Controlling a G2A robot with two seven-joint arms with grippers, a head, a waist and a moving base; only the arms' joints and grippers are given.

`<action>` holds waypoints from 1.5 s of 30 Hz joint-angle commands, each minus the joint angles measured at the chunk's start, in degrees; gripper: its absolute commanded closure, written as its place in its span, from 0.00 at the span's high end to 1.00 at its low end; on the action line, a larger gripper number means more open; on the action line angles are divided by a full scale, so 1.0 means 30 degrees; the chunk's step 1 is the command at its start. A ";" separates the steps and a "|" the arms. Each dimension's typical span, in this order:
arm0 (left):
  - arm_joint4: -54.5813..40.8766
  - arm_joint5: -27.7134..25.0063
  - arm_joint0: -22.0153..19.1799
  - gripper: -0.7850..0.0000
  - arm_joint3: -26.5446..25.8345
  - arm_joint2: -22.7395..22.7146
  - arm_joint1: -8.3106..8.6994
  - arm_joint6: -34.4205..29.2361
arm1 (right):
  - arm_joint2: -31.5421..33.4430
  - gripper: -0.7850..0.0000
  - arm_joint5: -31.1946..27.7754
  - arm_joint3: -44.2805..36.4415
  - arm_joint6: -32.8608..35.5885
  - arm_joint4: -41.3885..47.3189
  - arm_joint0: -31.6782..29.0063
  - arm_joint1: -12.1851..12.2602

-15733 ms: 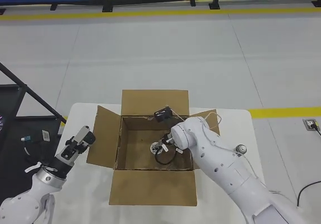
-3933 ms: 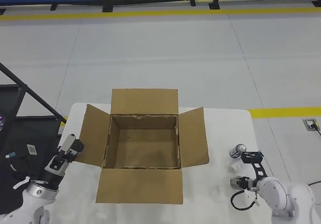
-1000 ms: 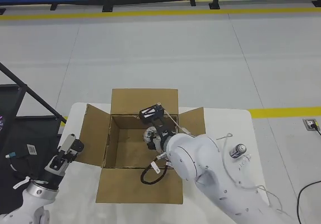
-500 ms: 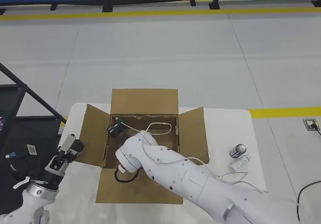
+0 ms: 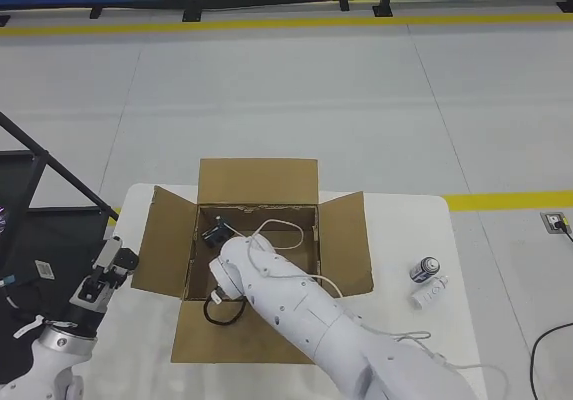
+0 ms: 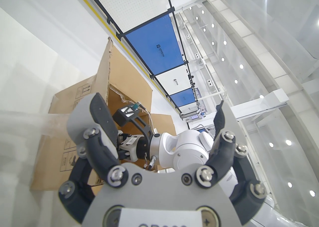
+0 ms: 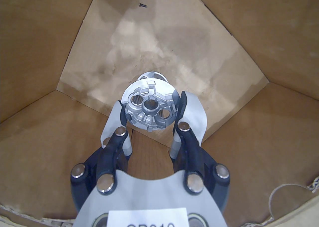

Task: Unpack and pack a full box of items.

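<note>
Right claw clamps a silvery round metal part, holed and ribbed, inside the open cardboard box. Left claw gapes empty left of it. White worktop; grey floor, yellow line.

Box brown, pale blotches inside; metal part silver; right claw black and white; table white.

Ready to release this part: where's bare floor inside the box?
The box floor is bare between the walls, except a tiny dark speck lying well apart from the part. Crowded only under the right tool, shut on the metal part.
</note>
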 commanded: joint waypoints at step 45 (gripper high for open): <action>0.0128 0.0201 -0.0876 1.00 0.0020 0.0783 0.0300 -0.0454 | 0.5480 1.00 0.3154 -1.6958 0.1418 -0.4820 -0.2717 0.5632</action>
